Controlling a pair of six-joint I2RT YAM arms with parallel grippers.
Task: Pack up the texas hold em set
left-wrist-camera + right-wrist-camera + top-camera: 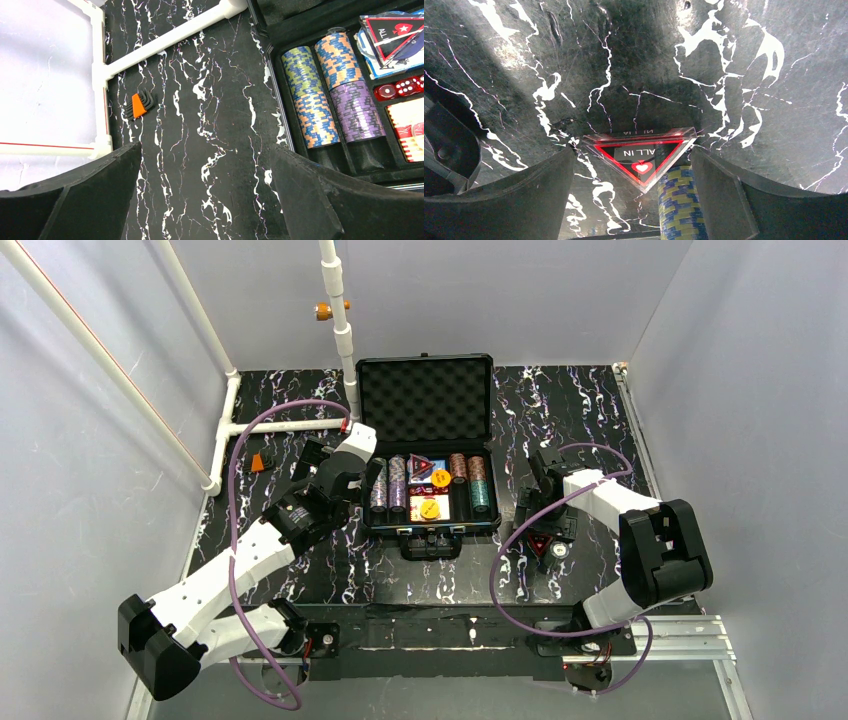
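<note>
The black hard case (362,502) lies open at the table's middle, with its egg-crate foam lid (425,400) up and its handle (432,544) to the front. It holds chip rows (388,483), orange discs (429,509) and a card deck (410,127). My left gripper (338,480) is open and empty just left of the case; chip rows (310,102) and red dice (400,89) show in the left wrist view. My right gripper (545,525) is open over a clear red-edged "ALL IN" triangle (639,157) on the table, right of the case. A blue-and-yellow chip stack (681,205) lies by the right finger (724,200).
A small orange block with black hex keys (137,106) lies on the table at the far left, also in the top view (258,462). White pipe framing (280,426) runs along the left and back. White walls close in the marbled black table (330,570).
</note>
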